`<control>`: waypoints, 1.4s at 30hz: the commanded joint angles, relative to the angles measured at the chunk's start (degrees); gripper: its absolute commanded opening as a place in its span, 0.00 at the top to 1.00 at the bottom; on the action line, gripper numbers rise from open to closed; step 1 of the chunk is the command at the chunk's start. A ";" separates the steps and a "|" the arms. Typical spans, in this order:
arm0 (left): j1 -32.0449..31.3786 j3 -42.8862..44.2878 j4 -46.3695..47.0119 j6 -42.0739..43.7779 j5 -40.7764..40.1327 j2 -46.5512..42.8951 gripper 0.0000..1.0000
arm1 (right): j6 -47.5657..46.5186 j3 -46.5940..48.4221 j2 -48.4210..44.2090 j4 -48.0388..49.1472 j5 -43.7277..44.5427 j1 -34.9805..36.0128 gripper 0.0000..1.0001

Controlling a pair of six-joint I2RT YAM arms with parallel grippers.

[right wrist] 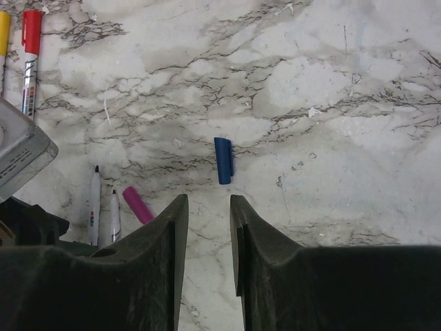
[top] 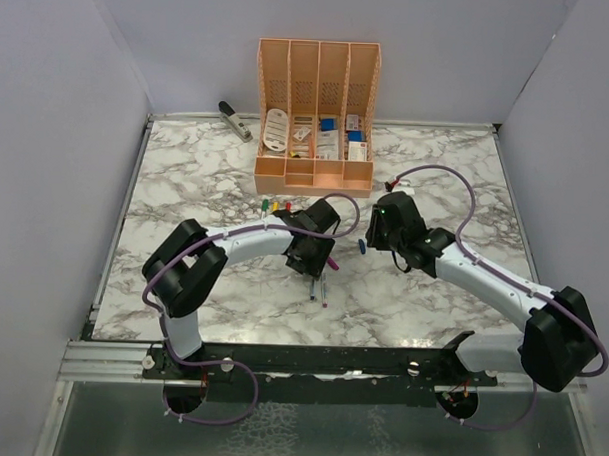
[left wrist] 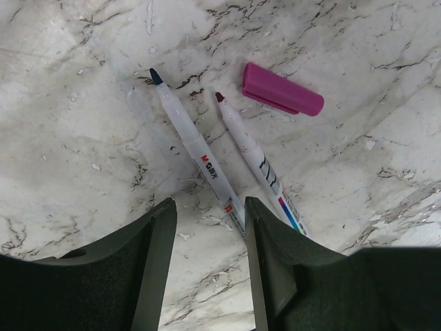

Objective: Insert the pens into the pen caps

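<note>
The left fingers (left wrist: 162,234) stand apart, clamped on nothing, low over the marbled tabletop (left wrist: 83,138). Two uncapped pens lie flat just ahead of them, side by side, tips pointing away. The blue-tipped pen (left wrist: 189,145) runs back into the gap, and its rear end lies between the fingertips, close to the finger on the right of the wrist view. Whether it touches that finger cannot be told. The second pen (left wrist: 255,162), with a dark reddish tip, lies just beside the first, and its rear end passes behind that same finger. The purple cap (left wrist: 282,89) lies on its side further ahead and to the right, near the second pen's tip but apart from it.

The right fingers (right wrist: 176,227) are also apart and hold nothing. The blue cap (right wrist: 223,160) lies on the tabletop just ahead of the gap, roughly in line with it, touching neither finger. Far ahead and to the left of these fingers lie a red-capped pen (right wrist: 29,55) and a yellow-capped pen (right wrist: 3,41), side by side.

Well beyond both pairs of fingers stands a peach organiser (top: 315,113), with a grey stapler (top: 235,121) to its left.
</note>
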 commanded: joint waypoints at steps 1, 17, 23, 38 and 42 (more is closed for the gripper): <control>-0.52 1.49 -0.53 0.44 -0.23 1.12 0.53 | 0.57 -0.35 -1.57 -0.01 2.38 -0.17 0.69; -0.47 3.24 -9.90 3.34 -5.89 7.38 0.51 | 0.37 0.01 -3.13 -0.51 3.66 -0.18 0.69; -0.46 4.82 -14.57 4.50 -12.88 9.28 0.53 | 0.48 0.25 -3.38 -0.47 3.58 -0.19 0.69; -0.51 5.09 -13.70 5.92 -11.82 10.47 0.64 | 0.18 0.95 -3.76 -0.94 3.95 -0.22 0.69; -0.46 6.23 -13.88 7.40 -11.34 12.53 0.64 | 0.54 0.77 -4.00 -0.89 3.93 -0.18 0.69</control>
